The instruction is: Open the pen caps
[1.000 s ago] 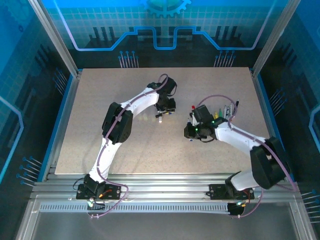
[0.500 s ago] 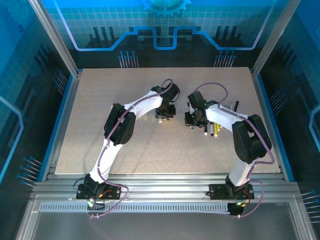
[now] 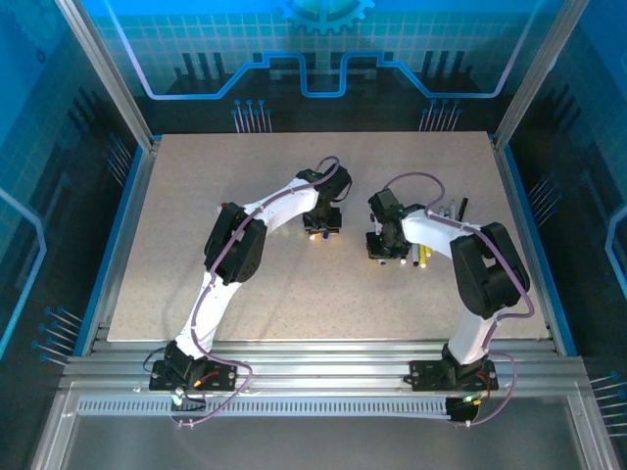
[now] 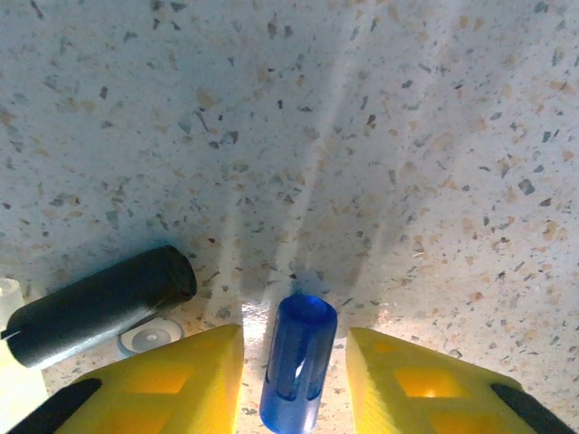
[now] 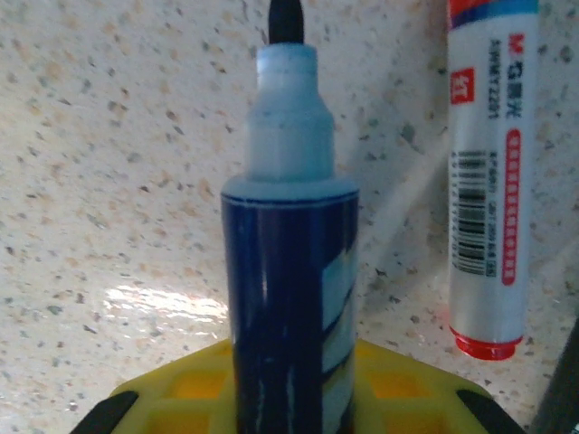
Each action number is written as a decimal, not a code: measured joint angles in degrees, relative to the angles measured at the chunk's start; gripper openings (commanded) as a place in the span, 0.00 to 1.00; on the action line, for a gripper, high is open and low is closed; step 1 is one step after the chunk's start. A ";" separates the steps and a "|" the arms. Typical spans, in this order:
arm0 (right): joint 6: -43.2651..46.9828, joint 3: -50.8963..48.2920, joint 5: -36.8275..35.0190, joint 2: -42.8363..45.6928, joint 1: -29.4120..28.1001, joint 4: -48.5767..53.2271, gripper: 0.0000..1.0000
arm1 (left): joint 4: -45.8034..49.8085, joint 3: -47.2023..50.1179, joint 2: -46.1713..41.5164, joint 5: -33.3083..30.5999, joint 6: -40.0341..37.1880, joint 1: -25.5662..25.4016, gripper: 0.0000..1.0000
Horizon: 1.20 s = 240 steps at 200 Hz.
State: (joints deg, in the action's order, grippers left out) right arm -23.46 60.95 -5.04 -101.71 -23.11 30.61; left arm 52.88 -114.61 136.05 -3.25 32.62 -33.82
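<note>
A blue pen cap (image 4: 297, 362) lies loose on the table between the yellow fingers of my left gripper (image 4: 294, 336), which is open with a gap on each side of the cap. A black cap (image 4: 99, 306) lies just to its left. My right gripper (image 5: 294, 366) is shut on an uncapped blue pen (image 5: 289, 298) whose bare dark tip points away. A red-ended pen with a white barrel (image 5: 488, 163) lies to its right. From above, the left gripper (image 3: 322, 229) and the right gripper (image 3: 386, 252) both sit low near the table's middle.
Several more pens (image 3: 423, 257) lie just right of my right gripper, with others further back (image 3: 451, 210). A small white disc (image 4: 149, 337) rests beside the black cap. The speckled table (image 3: 196, 255) is bounded by metal frame posts and blue side walls.
My left gripper has sunk to the table and opened, letting go of the blue cap. The right arm lowered the blue pen a little beside the pile of pens.
</note>
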 measured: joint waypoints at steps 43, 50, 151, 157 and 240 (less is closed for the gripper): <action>0.00 -0.24 -2.47 0.00 0.00 1.49 0.26 | 0.00 0.00 0.00 0.00 0.00 0.00 0.36; 0.00 -0.26 -2.71 0.00 0.00 1.73 0.29 | 0.00 0.00 0.00 0.00 0.00 0.00 0.36; -0.33 -0.24 -6.19 1.14 0.00 4.85 0.33 | -0.04 -0.09 0.00 0.02 0.00 -0.09 0.36; -0.44 -0.20 -6.43 1.77 0.00 5.25 0.33 | -0.04 -0.09 -0.02 0.04 0.00 -0.11 0.36; -0.42 7.63 -6.36 5.84 3.74 6.60 0.29 | -1.88 0.44 -4.13 0.09 0.02 -0.11 0.36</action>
State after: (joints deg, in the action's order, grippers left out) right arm -23.88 68.58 -11.40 -95.88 -19.38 37.21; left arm 51.00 -114.17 131.92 -3.16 32.64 -33.93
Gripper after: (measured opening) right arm 0.298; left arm 0.356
